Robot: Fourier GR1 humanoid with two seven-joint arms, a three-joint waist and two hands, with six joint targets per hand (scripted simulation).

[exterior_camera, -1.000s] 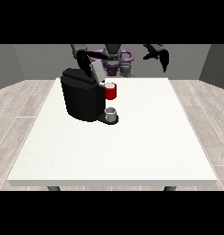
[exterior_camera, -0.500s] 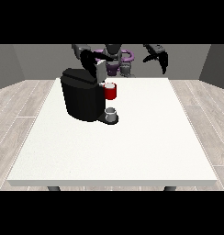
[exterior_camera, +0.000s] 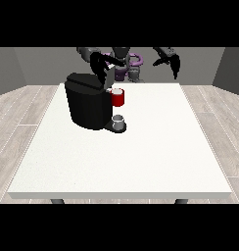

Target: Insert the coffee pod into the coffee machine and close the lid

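I start with the hand at the view's left (exterior_camera: 99, 66), which hangs over the top rear of the coffee machine (exterior_camera: 87, 102). Its dark fingers point down toward the machine's upper edge, and they blend into the black body beneath them, so I cannot tell whether they are curled, straight, or touching the lid. I also cannot say whether that hand holds anything.

Just below and toward the camera from that hand sits the machine itself, a squat black block standing upright on the white table (exterior_camera: 141, 157). On the side of the machine facing the other hand, a red part (exterior_camera: 118, 97) juts out near the top; its light rim faces upward. I cannot tell whether this is the coffee pod or a part of the machine, and I make out no separate pod elsewhere. Directly beneath the red part, a small grey cup (exterior_camera: 119, 120) stands on the machine's low base.

The hand at the view's right (exterior_camera: 171, 61) is raised above the table's far edge, well apart from the machine. Its fingers droop downward, relaxed, and grasp nothing.

Between the two hands, behind the table, I see the robot's torso (exterior_camera: 127, 63) with purple parts.
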